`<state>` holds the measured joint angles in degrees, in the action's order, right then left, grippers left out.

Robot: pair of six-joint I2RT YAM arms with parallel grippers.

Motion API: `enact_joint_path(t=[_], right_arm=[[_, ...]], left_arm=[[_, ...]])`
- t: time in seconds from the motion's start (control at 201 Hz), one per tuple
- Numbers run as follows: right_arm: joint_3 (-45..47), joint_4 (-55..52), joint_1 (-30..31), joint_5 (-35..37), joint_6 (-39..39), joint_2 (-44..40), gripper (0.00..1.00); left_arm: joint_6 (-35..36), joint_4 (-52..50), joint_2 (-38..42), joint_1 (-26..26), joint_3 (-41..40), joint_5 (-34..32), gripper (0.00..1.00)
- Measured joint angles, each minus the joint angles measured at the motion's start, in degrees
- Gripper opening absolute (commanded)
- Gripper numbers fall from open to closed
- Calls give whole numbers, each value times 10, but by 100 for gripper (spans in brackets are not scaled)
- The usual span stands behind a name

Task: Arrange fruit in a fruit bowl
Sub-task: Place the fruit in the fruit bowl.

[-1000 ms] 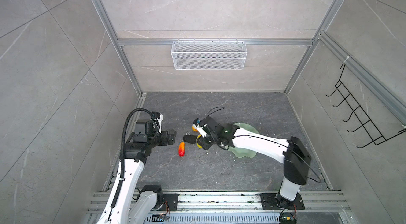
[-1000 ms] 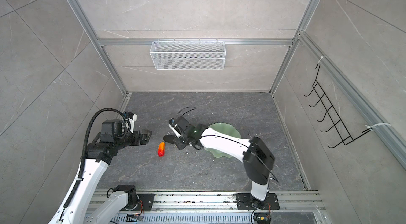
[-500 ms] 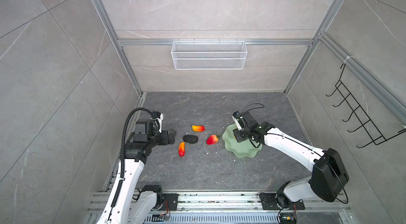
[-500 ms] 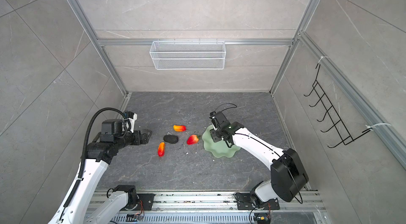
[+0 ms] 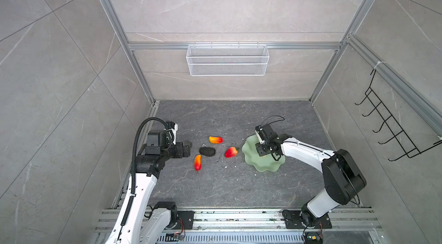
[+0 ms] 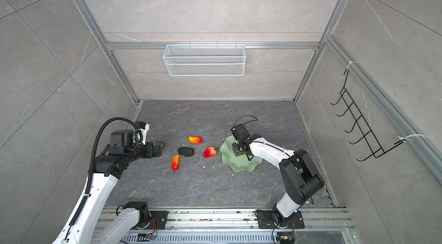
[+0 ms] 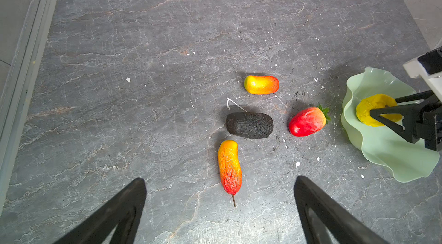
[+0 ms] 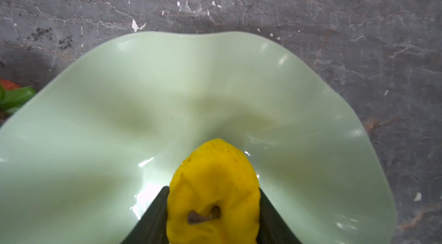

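Note:
The mint-green fruit bowl with its wavy rim sits on the floor at the right. My right gripper is shut on the yellow round fruit, low over the bowl's hollow; whether it touches the dish I cannot tell. On the floor left of the bowl lie the red strawberry, the dark rough oval and two elongated red-orange fruits. My left gripper hangs open, just left of this group.
A white wire basket hangs on the back wall. A black hook rack is fixed to the right wall. Aluminium frame posts stand in the corners, and white crumbs dot the grey stone floor.
My right arm has swung from the fruit group over to the bowl, carrying the yellow fruit, and now holds it low over the dish. The left arm has not moved.

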<state>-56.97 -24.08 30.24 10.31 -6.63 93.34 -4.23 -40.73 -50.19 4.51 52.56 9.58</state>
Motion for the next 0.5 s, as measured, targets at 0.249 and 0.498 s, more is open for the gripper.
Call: enact_joint_path(t=[0.249, 0.498], right_arm=[[2, 8, 0, -1, 3, -1, 77], [-17, -48, 0, 0, 22, -54, 100]], left_arm=[[5, 0, -1, 0, 0, -5, 100], [15, -2, -2, 0, 0, -9, 100]])
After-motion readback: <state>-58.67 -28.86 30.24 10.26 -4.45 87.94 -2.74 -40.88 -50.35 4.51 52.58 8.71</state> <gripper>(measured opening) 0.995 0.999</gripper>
